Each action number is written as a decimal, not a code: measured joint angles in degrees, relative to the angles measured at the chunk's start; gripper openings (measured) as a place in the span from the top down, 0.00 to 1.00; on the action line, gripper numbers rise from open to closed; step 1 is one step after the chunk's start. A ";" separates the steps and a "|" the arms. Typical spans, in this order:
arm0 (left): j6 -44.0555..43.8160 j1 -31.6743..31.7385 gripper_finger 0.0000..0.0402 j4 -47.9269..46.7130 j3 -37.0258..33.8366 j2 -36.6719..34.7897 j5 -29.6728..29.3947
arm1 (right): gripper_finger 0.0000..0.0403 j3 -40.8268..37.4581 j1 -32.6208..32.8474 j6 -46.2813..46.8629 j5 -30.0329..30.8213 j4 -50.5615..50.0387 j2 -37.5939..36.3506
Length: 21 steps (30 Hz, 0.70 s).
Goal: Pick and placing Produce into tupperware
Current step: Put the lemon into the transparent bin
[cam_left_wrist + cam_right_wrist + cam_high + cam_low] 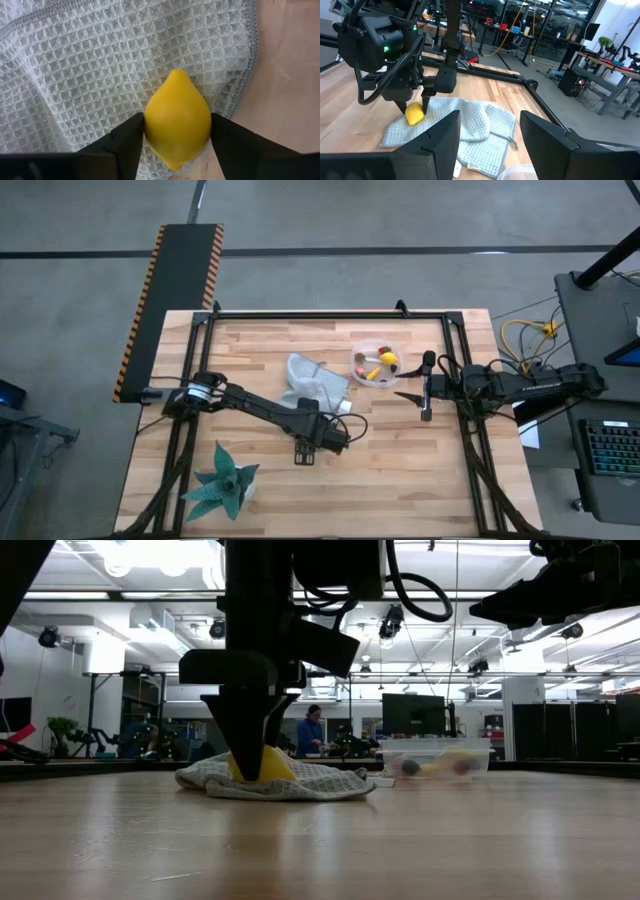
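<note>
A yellow lemon (177, 122) lies on the grey-blue waffle cloth (100, 75), near the cloth's edge. My left gripper (177, 129) comes down on it from above, one finger on each side. The arm hides the lemon in the high view. The clear tupperware (358, 352) stands at the far right of the table with several small produce pieces inside; it also shows in the low view (435, 758). My right gripper (412, 388) hangs open and level beside the tupperware, with nothing between its fingers. My left gripper has the lemon's two bulging sides (148, 125) pinched between its two fingers, across the lemon's width. The fingers (240, 735) point down from above. The lemon still rests on the cloth (310, 780), with its pointed ends sticking out fore and aft of the fingers.
A teal spiky plant (225, 480) stands at the near left corner. A black frame (330, 313) runs along the table's far and side edges. Bare wood lies between the cloth (310, 380) and the near edge. A person works in the room beyond the table.
</note>
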 joint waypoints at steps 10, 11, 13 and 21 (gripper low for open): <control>0.23 0.00 0.57 -0.26 0.10 0.00 0.24 | 0.51 0.00 0.01 -0.02 0.00 0.00 0.02; 0.35 0.00 0.57 -0.59 0.17 0.00 0.24 | 0.51 0.00 0.02 -0.02 0.01 0.00 0.02; 0.18 -0.04 0.57 -1.67 0.31 -0.06 0.27 | 0.51 0.00 0.00 -0.02 0.00 0.02 0.01; 0.17 -0.04 0.57 -3.56 1.59 -2.11 0.40 | 0.51 0.00 0.01 -0.02 0.00 0.02 0.01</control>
